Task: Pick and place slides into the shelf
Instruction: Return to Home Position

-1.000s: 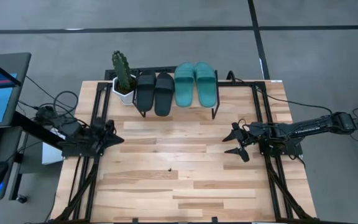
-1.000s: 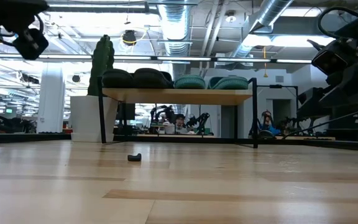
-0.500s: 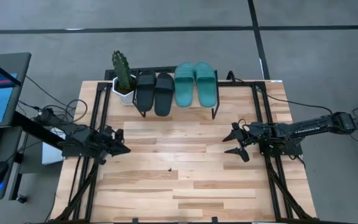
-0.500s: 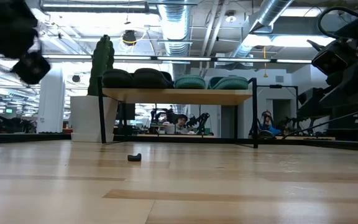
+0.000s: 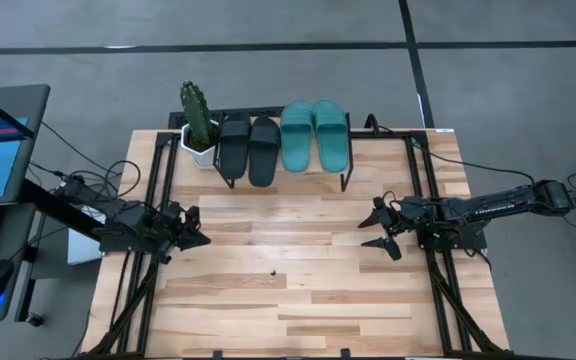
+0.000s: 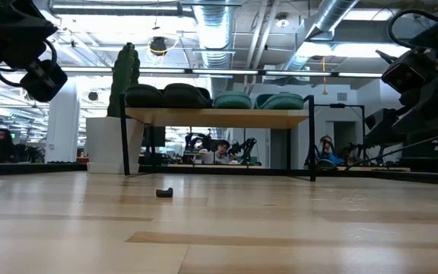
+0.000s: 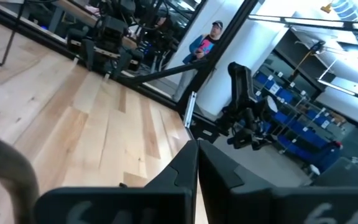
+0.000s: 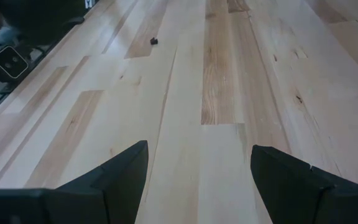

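High view: black slides (image 5: 249, 148) and teal-green slides (image 5: 315, 135) are sitting paired on shelf (image 5: 345, 176).
Left gripper (image 5: 204, 240) seemingly pinching together; right gripper (image 5: 366, 233) gaping apart.

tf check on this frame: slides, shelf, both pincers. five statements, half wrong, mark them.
1. All four slides sit on the shelf. True.
2. From above, the black pair lies right of the green pair. False: the black pair is on the left, next to the cactus.
3. The right pincer is open and empty. True.
4. The left pincer grips a slide. False: it is shut on nothing, at the table's left edge.
5. A small dark bit lies on the table. True.
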Tool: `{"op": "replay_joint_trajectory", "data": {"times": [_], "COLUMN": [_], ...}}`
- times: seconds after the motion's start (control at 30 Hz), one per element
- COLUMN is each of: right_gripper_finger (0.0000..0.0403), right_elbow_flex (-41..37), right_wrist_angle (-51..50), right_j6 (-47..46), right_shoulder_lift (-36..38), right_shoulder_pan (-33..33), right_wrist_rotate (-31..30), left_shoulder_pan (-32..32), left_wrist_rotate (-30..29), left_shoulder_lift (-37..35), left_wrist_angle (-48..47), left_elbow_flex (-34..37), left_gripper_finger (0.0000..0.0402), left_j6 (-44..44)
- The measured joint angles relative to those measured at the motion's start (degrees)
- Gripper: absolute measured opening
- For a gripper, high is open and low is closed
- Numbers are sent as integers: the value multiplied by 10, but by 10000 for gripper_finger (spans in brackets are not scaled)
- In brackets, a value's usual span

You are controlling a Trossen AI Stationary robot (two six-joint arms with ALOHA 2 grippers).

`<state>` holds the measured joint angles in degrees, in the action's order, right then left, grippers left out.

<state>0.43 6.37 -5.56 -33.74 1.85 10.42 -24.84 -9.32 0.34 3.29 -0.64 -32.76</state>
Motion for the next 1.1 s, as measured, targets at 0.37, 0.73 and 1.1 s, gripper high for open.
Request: {"op": "replay_joint_trajectory", "data": {"times": [0.37,0.73,1.1], "right_gripper_finger": [269,269,269], "right_elbow_flex": [0,0,0], "right_wrist_angle": [0,0,0], "right_j6": [0,0,0], "right_shoulder_lift": [0,0,0], "right_shoulder_pan": [0,0,0], "right_wrist_rotate": [0,0,0], "left_shoulder_pan": [0,0,0], "left_wrist_rotate": [-4,-5,-5], "left_shoulder_lift": [7,7,7], "left_wrist_angle": [1,1,0], "left_elbow_flex": [0,1,1], "left_gripper_finger": [2,2,2], "left_j6": [14,15,15]}}
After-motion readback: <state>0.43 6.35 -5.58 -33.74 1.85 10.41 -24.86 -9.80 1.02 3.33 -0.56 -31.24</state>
